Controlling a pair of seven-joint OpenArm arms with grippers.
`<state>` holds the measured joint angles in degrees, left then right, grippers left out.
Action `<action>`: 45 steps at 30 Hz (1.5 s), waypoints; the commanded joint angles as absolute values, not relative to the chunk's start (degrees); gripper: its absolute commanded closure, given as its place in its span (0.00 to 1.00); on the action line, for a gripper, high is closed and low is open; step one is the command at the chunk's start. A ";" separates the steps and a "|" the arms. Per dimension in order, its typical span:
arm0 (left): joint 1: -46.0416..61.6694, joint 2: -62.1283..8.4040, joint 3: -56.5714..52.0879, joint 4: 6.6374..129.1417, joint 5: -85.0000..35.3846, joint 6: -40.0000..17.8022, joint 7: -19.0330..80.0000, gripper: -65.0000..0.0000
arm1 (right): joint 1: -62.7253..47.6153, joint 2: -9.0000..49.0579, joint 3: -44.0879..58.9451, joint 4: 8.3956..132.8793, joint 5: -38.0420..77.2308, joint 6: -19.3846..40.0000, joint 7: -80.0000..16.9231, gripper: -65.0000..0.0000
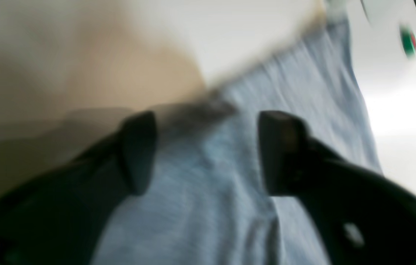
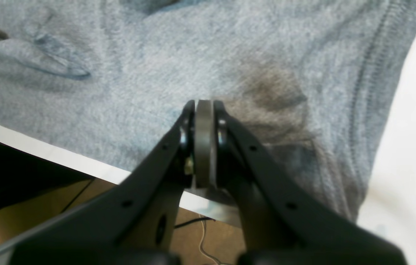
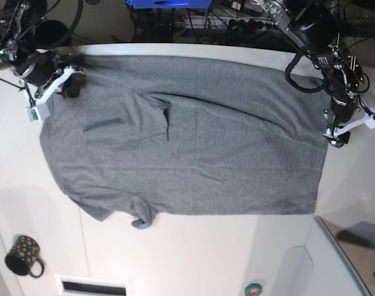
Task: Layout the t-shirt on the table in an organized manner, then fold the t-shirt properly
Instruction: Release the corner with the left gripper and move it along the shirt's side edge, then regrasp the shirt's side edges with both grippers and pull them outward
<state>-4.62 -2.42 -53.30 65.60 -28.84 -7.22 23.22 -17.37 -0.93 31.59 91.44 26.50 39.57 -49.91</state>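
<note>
**Grey shirt spread across the white table, one arm at each end**

The large heather-grey soft fabric short-sleeved t-shirt (image 3: 187, 135) lies spread out on the very large smooth white table (image 3: 193, 253), covering most of its far half. In the base view its far edge runs along the table's back edge, while its near edge is fairly straight and ends at a small bunched fold towards the left of the picture. A few creases mark the cloth left of centre, where a short dark fold stands up.

The left gripper (image 1: 208, 152) is at the shirt's edge on the right of the base view (image 3: 337, 137). In the left wrist view, which is heavily blurred, its two black fingers (image 1: 281, 151) stand clearly apart with grey cloth lying below the gap between them; nothing is pinched between them, so they are released.

The right gripper (image 2: 204, 110) sits at the far corner of the shirt on the left of the base view (image 3: 70, 86). In the right wrist view its fingers (image 2: 187, 121) are pressed tight together with no gap, over the grey fabric close to the table's edge; whether any cloth is caught at their tips cannot be told.

A small black dotted mug (image 3: 24, 256) stands on the near left corner of the table, well apart from the shirt.
</note>
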 commanded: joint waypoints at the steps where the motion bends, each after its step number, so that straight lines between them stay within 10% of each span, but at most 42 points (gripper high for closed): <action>1: -4.35 -2.95 -52.88 68.44 -29.76 -7.96 22.37 0.26 | -17.19 -0.31 31.69 92.18 27.30 40.00 -49.01 0.97; 10: 9.71 1.19 -45.14 83.82 -29.76 -8.31 22.11 0.30 | -17.19 -0.22 31.78 92.26 27.30 40.00 -48.66 0.97; 16: 10.51 -1.01 -42.42 78.11 -29.32 -8.31 22.02 1.00 | -14.46 0.40 31.78 89.01 26.95 40.00 -48.13 0.97; 27: 9.54 -8.22 -41.98 63.16 -29.14 -8.22 14.02 1.00 | -8.40 4.53 31.78 73.71 20.44 40.00 -43.12 0.97; 45: 10.77 -6.64 -41.89 75.21 -29.23 -8.22 14.29 1.00 | -11.65 6.37 24.92 88.40 20.44 40.00 -50.77 0.79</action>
<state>11.29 -5.96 -41.82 74.32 -28.80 -7.68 15.59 -11.66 5.89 24.58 87.33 19.40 39.62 -51.35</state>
